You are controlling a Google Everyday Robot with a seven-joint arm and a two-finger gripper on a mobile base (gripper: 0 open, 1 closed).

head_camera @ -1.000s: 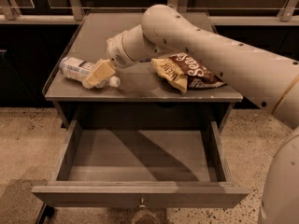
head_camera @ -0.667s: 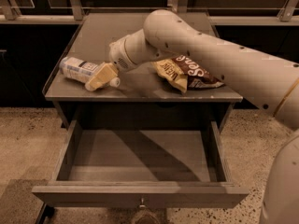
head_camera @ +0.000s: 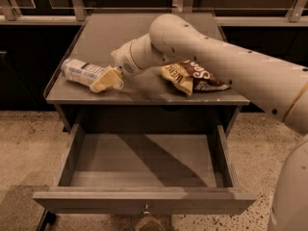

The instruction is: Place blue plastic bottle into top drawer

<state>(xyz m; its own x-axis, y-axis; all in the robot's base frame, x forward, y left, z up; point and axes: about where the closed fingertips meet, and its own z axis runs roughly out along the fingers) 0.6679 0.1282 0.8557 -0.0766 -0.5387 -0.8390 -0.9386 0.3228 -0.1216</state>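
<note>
While the top drawer stands open below the counter, the tool rests at the lying blue plastic bottle, grip state indiscernible, near a crisp bag.

Clad throughout in a smooth off-white shell. Shows as a thick tubular arm between the right edge of the frame and a rounded joint at top centre, speckled with small dark dots that may be screws or holes. Carries a thin tan band near the right edge. Narrows past the joint to a shorter white wrist with a small dark grille-like patch. Ends in a pale cream-yellow, wedge-shaped gripper left of centre. Bulges at lower right as a broad rounded white body.
</note>
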